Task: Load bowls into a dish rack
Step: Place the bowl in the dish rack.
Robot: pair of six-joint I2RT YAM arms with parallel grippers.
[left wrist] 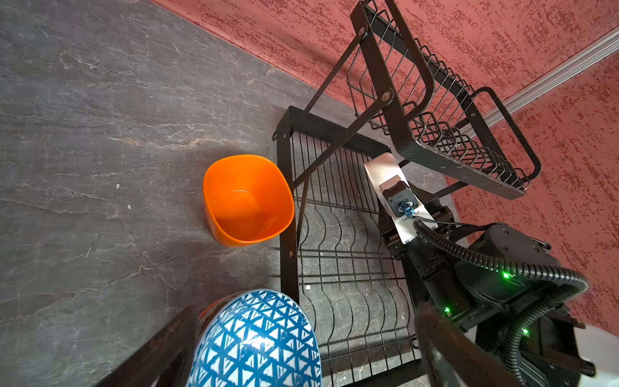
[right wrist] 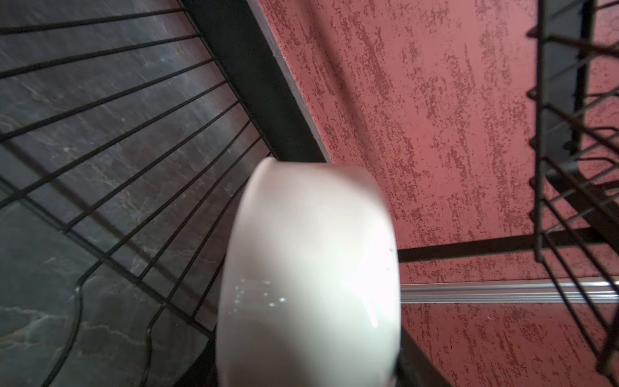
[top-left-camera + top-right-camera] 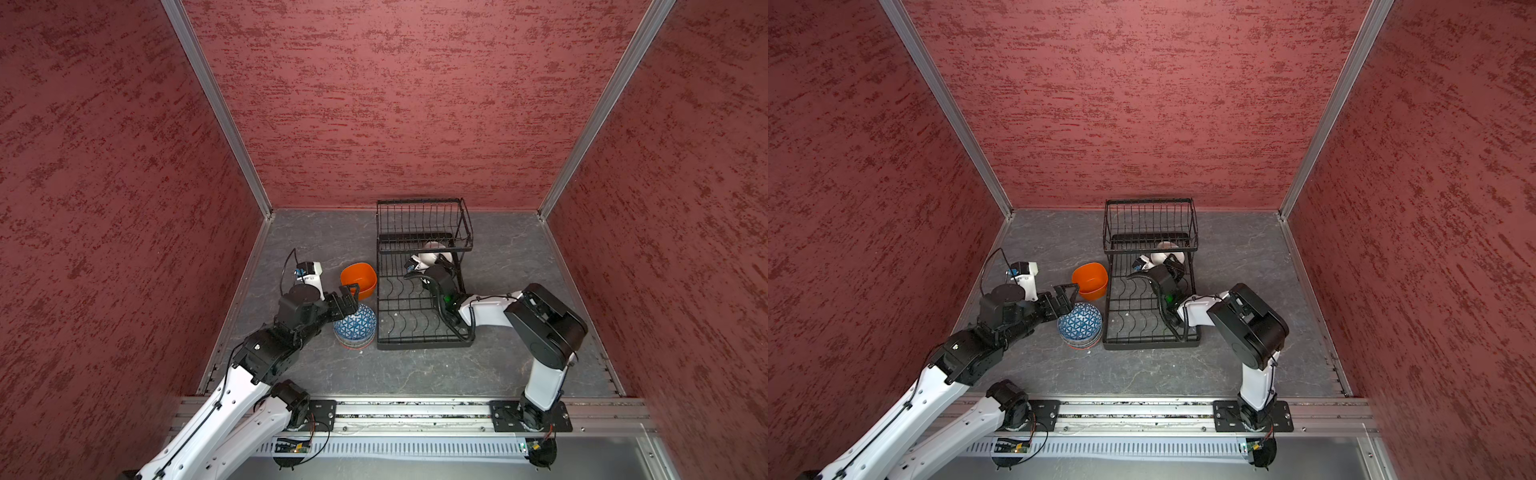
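Currently in the right gripper (image 3: 434, 261): a plain glossy white bowl (image 2: 311, 268), held on edge; the jaws are about half closed on it, and the bowl hides the fingertips in the right wrist view.
White bowl's place: inside the black wire two-tier dish rack (image 3: 415, 344), at the far end of the long base tray and just under the raised basket (image 3: 419, 224); whether it touches the slot wires cannot be told.
Behind the right gripper: the curved slot wires of the base tray, with the right arm reaching in over them.
Left gripper (image 3: 350, 292): jaws spread fully wide, with nothing gripped.
Under the left gripper: an upright white ceramic blue-patterned bowl (image 1: 258, 338) capping a stack of bowls (image 3: 353, 344); in the left wrist view the dark fingers (image 1: 157, 348) stand on either side of it, but contact is unclear.
Just ahead of the left gripper's fingertips: a rounded-square plain orange bowl (image 3: 358, 280), upright with its mouth up, on the grey stone-look table (image 3: 316, 232).
Beside the orange bowl, on the side away from the left gripper: the dish rack's long side rail, very close.
Stack of bowls, seen from the right gripper: outside the dish rack, across that same rail, near the rack's near corner.
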